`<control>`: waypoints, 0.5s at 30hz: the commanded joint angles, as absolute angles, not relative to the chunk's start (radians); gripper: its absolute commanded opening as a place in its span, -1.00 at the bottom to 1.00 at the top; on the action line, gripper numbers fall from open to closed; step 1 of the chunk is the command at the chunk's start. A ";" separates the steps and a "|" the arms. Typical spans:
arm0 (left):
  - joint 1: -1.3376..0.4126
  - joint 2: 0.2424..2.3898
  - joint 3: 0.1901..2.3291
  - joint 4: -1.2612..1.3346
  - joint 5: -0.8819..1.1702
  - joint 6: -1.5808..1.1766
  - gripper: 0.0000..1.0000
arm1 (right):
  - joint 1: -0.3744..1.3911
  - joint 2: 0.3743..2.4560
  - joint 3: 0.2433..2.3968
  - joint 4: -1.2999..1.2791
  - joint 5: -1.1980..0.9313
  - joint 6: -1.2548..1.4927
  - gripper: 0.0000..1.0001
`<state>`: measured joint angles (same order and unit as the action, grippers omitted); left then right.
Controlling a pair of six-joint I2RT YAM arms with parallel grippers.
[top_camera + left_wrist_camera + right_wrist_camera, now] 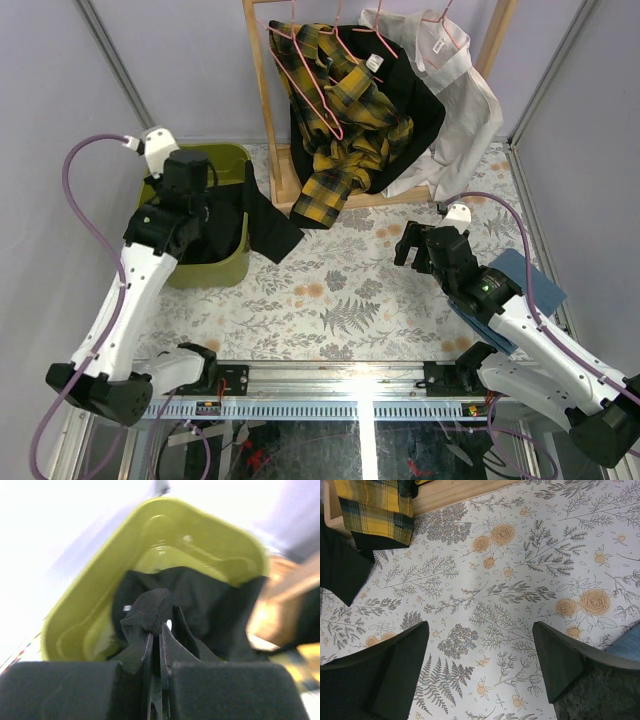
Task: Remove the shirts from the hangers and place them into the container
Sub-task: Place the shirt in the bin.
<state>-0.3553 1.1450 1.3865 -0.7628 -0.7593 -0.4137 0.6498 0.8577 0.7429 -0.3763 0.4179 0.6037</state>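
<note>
The left gripper, jaws pinched shut on a fold of a black shirt, hangs over the green tub. The shirt lies partly inside, one end trailing over the rim. The right gripper hovers wide open above the floral table. A plaid shirt and a white shirt hang on the rack.

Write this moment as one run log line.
left gripper: shut on black shirt, partly in container | right gripper: open, empty, above table
</note>
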 commanded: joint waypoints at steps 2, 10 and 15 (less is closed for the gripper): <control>-0.176 1.161 1.215 -0.695 -0.732 -0.346 -0.89 | 0.650 0.847 0.767 -0.357 0.451 0.617 0.84; -0.166 1.248 1.169 -0.787 -0.635 -0.448 0.59 | 0.650 0.860 0.787 -0.370 0.441 0.603 0.84; -0.166 1.119 1.245 -0.731 -0.500 -0.412 1.00 | 0.650 0.850 0.773 -0.359 0.450 0.605 0.84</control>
<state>-0.1692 1.2297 1.1526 -0.7860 -0.5945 -0.4141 0.6495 0.8604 0.7429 -0.3767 0.4183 0.6025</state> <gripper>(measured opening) 0.981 0.919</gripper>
